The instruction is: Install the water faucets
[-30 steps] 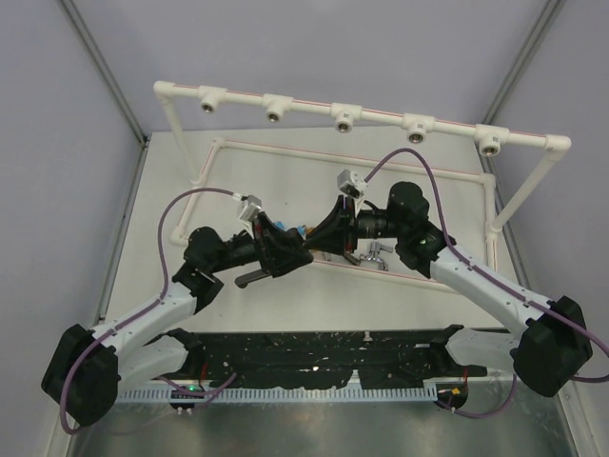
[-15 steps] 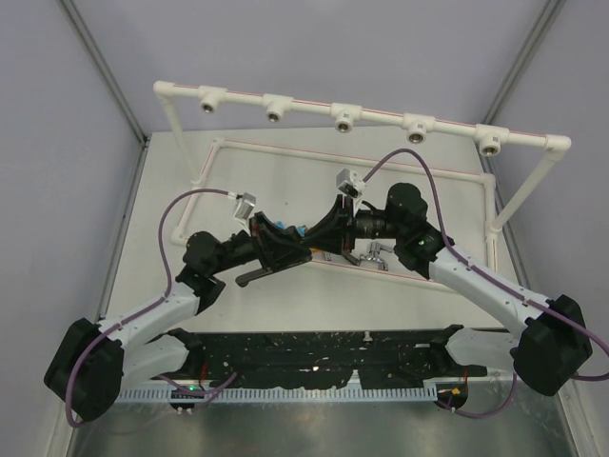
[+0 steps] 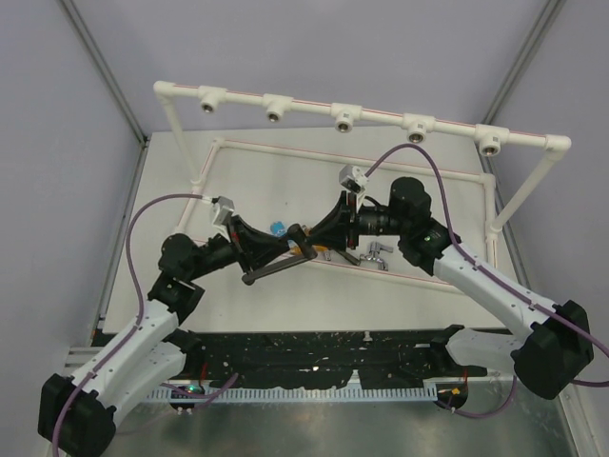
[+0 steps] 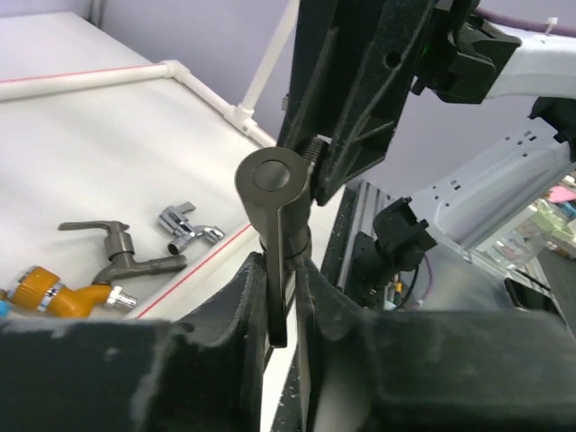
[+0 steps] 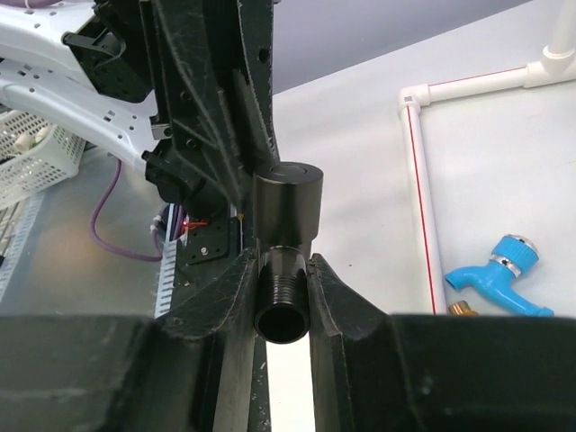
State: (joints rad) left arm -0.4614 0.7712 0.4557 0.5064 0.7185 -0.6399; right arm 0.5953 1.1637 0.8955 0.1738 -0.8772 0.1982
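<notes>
The larger dark-grey faucet (image 3: 276, 268) hangs between both grippers above the table, its long straight arm pointing toward the near left. My right gripper (image 3: 319, 238) is shut on its threaded inlet (image 5: 282, 310); the round body (image 5: 286, 202) stands just beyond the fingers. My left gripper (image 3: 288, 240) straddles the faucet's flat lever (image 4: 273, 180), with a gap showing on one side. The blue faucet (image 3: 276, 228) lies on the table and also shows in the right wrist view (image 5: 495, 270). The orange (image 4: 54, 288), dark metal (image 4: 121, 256) and chrome (image 4: 189, 225) faucets lie together.
The white pipe frame's top bar (image 3: 304, 107) carries several brass-lined sockets across the back. Its lower rectangle (image 3: 343, 157) lies on the table with red lines along it. The chrome faucet (image 3: 374, 252) lies under the right arm. A black rail (image 3: 314, 347) runs along the near edge.
My left arm has drawn back to the left, away from the right gripper. The dark-grey faucet has stayed with the right gripper, and more of its long arm now shows.
</notes>
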